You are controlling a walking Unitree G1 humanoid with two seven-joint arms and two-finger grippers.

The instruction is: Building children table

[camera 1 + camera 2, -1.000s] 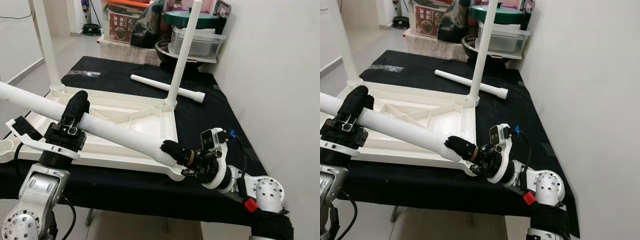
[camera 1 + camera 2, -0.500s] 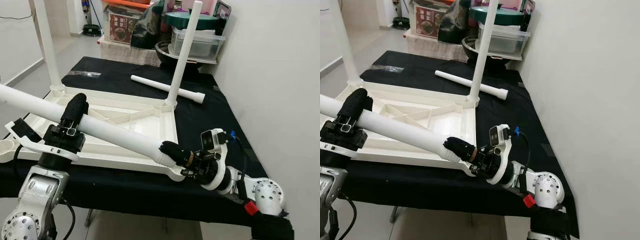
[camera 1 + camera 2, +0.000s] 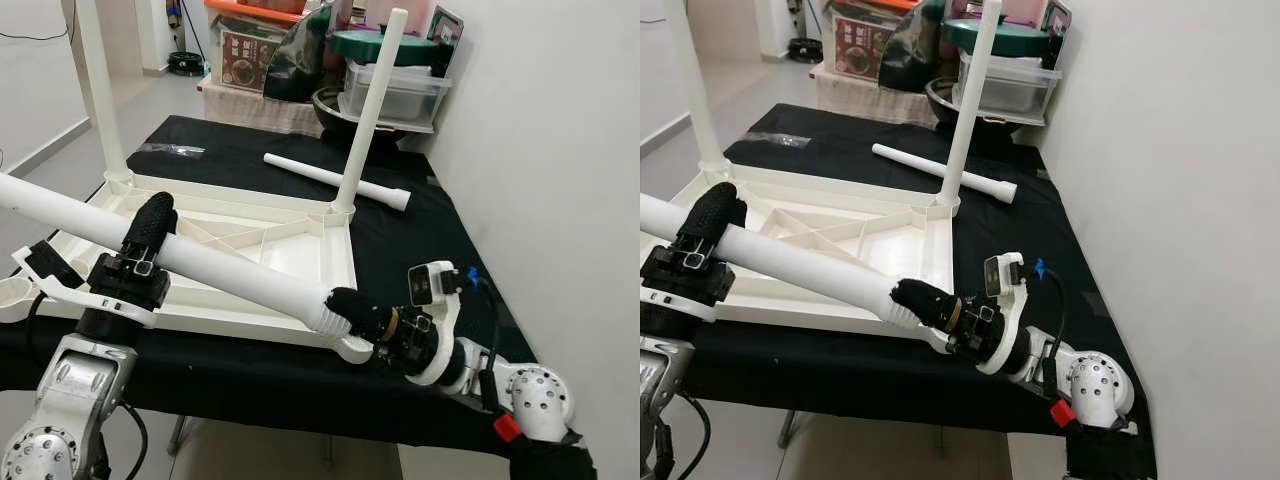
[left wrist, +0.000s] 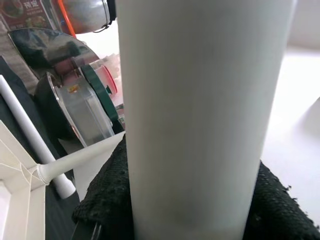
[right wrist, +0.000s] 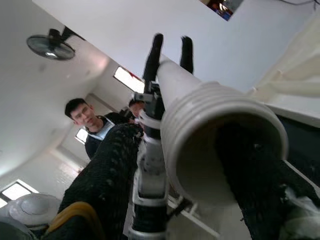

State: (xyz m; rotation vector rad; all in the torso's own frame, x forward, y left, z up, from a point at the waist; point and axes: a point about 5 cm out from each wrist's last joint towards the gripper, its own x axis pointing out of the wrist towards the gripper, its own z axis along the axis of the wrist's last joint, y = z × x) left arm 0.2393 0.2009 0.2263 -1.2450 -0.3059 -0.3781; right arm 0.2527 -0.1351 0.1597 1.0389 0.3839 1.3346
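So two legs (image 3: 368, 120) are standing in the upturned table (image 3: 290, 250); the left jaws grip the third leg (image 3: 220, 268) near its corner socket, fourth leg (image 3: 335, 180) lies behind.

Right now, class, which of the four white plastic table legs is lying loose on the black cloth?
The white plastic leg behind the upturned white tabletop lies flat on the black cloth. Two others stand upright in corner sockets; the fourth is held by the left gripper.

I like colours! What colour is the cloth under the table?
Black cloth, best seen in the left eye view.
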